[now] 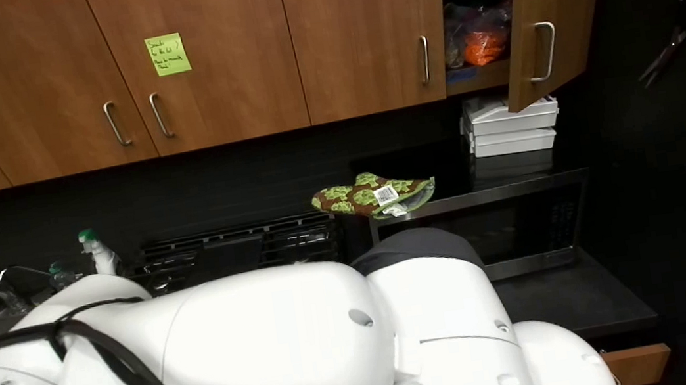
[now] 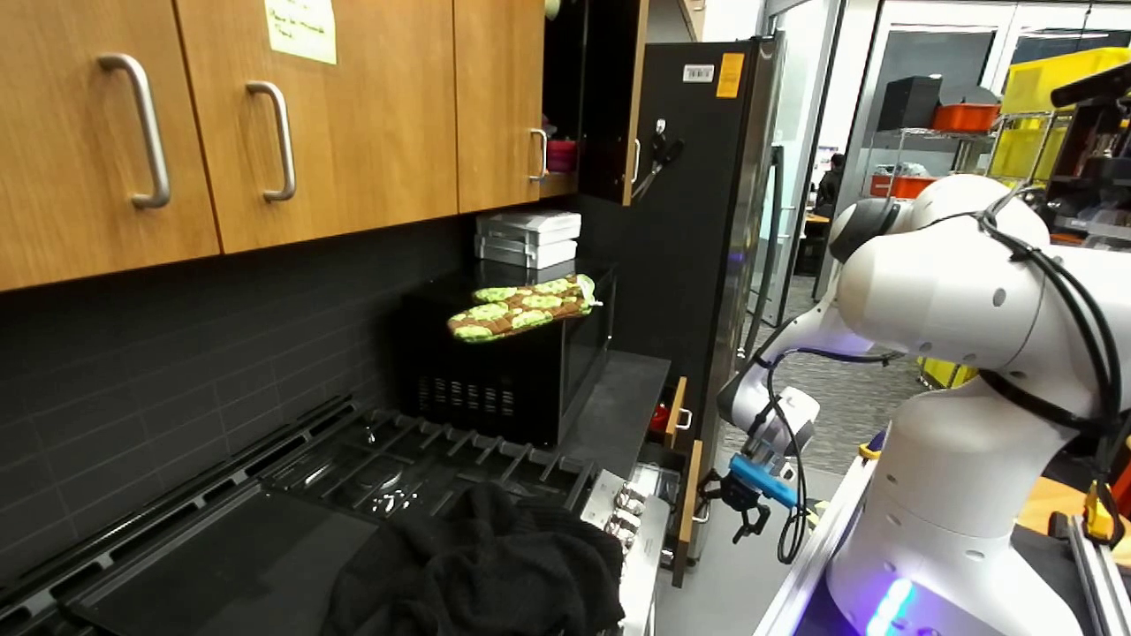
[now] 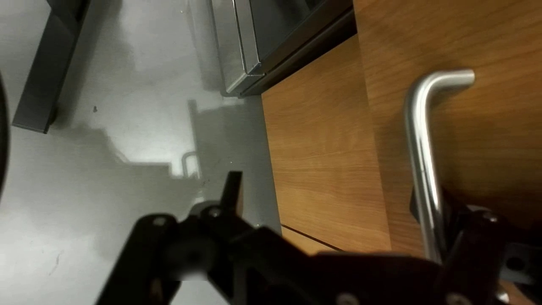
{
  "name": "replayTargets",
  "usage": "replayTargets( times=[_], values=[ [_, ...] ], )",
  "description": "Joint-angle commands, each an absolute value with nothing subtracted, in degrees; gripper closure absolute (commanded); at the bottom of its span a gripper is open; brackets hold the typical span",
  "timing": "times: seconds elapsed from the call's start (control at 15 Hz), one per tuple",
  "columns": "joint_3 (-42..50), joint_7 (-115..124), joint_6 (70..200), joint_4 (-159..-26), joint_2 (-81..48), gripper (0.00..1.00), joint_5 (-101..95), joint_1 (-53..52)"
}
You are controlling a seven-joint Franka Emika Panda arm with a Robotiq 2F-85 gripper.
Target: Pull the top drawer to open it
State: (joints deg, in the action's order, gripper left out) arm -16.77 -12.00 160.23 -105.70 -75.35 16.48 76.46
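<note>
an open drawer [image 2: 677, 403] holds something red [image 2: 660, 418]

1 tool [image 3: 326, 195], 2 open drawers [image 2: 688, 512], 4 cupboard handles [image 2: 152, 132], 1 oven mitt [image 1: 360, 198], 1 microwave [image 1: 519, 222].

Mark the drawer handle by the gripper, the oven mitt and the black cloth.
Drawer handle [image 3: 421, 156], wrist view: its metal bar.
Oven mitt [image 1: 362, 199], in an exterior view: patterned body.
Black cloth [image 2: 495, 565], in an exterior view: middle folds.
</note>
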Motion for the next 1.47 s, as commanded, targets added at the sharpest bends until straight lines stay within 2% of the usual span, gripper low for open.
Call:
replayTargets(
  times=[0.0,1.07,1.13,1.4],
  values=[
    [-12.9,-8.3,162.9,-100.6,-80.3,0.26,18.7,74.9],
    [-12.7,-8.5,157.6,-99.2,-80.9,0.26,26.3,77.3],
    [-11.1,-10.6,154.7,-98.5,-79.9,0.26,25.8,80.4],
    [-9.3,-11.6,152.5,-97.3,-82.1,0.26,26.6,81.9]
  ],
)
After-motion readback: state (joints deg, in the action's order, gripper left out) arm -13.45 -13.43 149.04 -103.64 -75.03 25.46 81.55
